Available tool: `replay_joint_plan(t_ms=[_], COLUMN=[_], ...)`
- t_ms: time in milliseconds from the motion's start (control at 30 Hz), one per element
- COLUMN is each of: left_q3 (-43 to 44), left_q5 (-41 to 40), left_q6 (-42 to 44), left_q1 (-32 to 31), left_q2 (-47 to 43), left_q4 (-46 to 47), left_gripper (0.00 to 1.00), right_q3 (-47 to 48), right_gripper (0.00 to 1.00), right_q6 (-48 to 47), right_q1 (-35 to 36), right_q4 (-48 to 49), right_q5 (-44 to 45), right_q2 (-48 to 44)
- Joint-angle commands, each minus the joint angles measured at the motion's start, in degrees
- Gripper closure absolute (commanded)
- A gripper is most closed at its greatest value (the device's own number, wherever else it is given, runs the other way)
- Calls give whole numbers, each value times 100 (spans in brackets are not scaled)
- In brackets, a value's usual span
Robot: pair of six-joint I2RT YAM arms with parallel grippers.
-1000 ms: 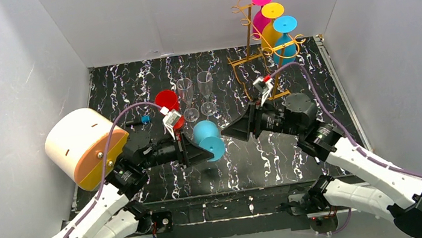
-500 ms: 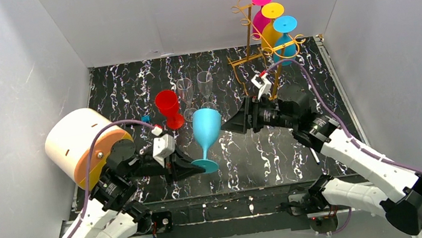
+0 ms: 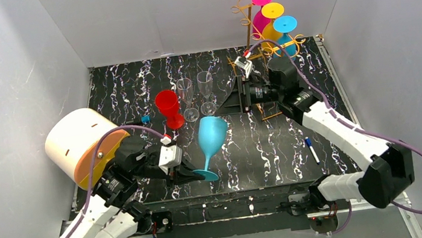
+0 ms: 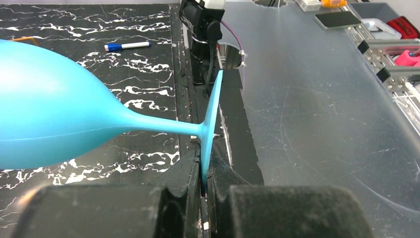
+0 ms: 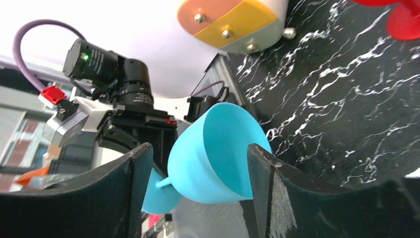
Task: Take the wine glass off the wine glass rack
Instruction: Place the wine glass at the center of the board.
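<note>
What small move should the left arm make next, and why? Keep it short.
Probably hold the blue wine glass nearly still so the right gripper can close on its bowl, then let go. The left gripper has its jaws shut on the rim of the foot. The glass leans steeply rather than standing, and it is already off the rack.

We see bright, even, diffuse light on the white enclosure walls (image 3: pixel 14 70), with soft shadows. The black white-veined marble tabletop (image 3: pixel 260 143) shows little glare. Close up in our wrist view, the left gripper (image 4: pixel 204 191) is blurred.
</note>
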Motion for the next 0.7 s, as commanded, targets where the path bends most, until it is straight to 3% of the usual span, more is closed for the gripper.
replay_joint_plan(t_ms=[0, 233, 367, 500, 667], left_q3=[341, 495, 603, 465, 355], left_q5=[286, -189, -447, -591, -954], left_q6=[612, 1263, 1778, 1854, 1889], left_q1=[-19, -19, -20, -20, -20], left_q2=[146, 365, 670, 1023, 820], left_q4=[-332, -717, -940, -1000, -1023], left_gripper=[100, 100, 100, 100, 100], right_q3=[526, 821, 982, 955, 986], right_gripper=[26, 41, 43, 47, 56], right_q6=[-318, -641, -541, -527, -782], right_q1=[10, 8, 10, 6, 10], right_q4=[-207, -983, -853, -893, -1276], right_q5=[-1118, -2116, -2572, -2742, -2801], right_q2=[266, 565, 635, 660, 606])
